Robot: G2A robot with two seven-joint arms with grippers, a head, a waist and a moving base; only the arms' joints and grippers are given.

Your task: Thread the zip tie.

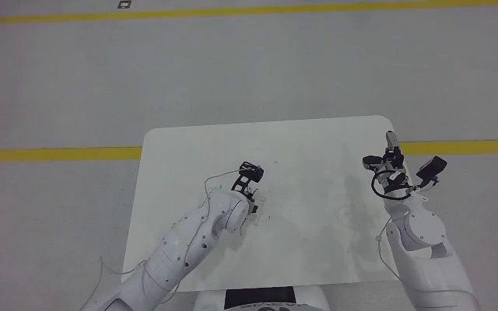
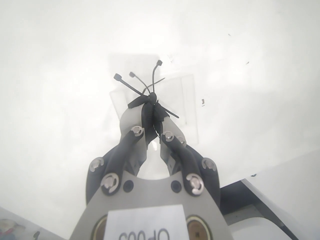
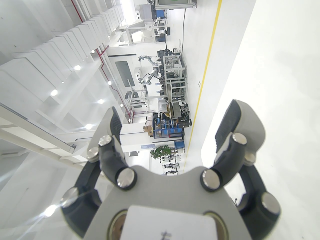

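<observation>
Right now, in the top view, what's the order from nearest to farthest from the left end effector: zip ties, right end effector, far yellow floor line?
1. Zip ties: clamped in the left end effector itself.
2. Right end effector: open, at the table's right edge.
3. Far yellow floor line: beyond the table, at the view's top.

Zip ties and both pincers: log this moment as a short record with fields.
left pincer: shut on the zip ties, over a clear tray
zip ties: black, three heads fanning out past the fingertips
right pincer: open, holding nothing, by the right edge of the table
threading: not yet done, no closed loop visible
</observation>
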